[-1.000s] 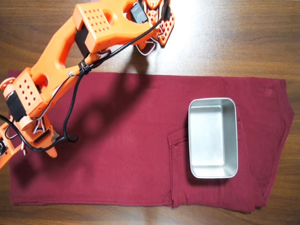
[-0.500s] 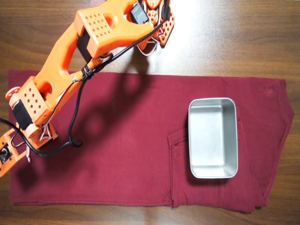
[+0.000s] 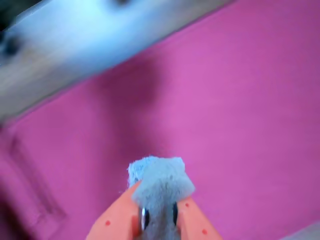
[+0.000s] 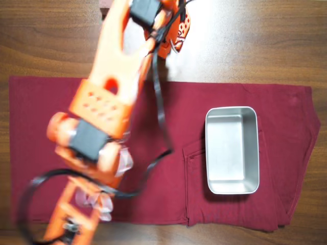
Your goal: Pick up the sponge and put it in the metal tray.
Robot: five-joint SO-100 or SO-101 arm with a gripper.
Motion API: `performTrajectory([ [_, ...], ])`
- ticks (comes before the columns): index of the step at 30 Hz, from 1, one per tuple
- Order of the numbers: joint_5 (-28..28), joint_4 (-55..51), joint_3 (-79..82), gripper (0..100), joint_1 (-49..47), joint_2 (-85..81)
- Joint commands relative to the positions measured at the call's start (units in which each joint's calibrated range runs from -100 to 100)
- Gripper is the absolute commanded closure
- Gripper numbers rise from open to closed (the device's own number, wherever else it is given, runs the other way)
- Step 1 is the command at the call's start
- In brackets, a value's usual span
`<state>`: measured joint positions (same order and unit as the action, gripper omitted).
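Observation:
In the wrist view my gripper (image 3: pixel 160 196) is shut on the sponge (image 3: pixel 160 175), a pale grey speckled block pinched between the orange fingers (image 3: pixel 120 215) and held above the magenta cloth (image 3: pixel 240 100). In the overhead view the orange arm (image 4: pixel 102 102) reaches from the top down to the lower left of the dark red cloth (image 4: pixel 46 107). It is blurred, and the sponge is hidden under it. The metal tray (image 4: pixel 232 153), shiny and empty, sits on the right half of the cloth, well to the right of the arm.
The wooden table (image 4: pixel 255 41) surrounds the cloth; its blurred edge shows at the upper left of the wrist view (image 3: pixel 75 45). A black cable (image 4: pixel 161 117) hangs from the arm over the cloth. A small reddish-brown thing (image 4: pixel 104 7) peeks out at the top edge.

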<state>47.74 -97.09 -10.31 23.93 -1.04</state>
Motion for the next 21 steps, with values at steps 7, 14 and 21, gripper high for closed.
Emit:
performTrajectory([
  [7,-4.59,15.35,19.01,100,-39.67,-15.34],
  [14,-6.69,15.99,19.64,100,-61.55,-10.54],
  [21,-6.98,17.84,28.02,100,-62.7,-11.79],
])
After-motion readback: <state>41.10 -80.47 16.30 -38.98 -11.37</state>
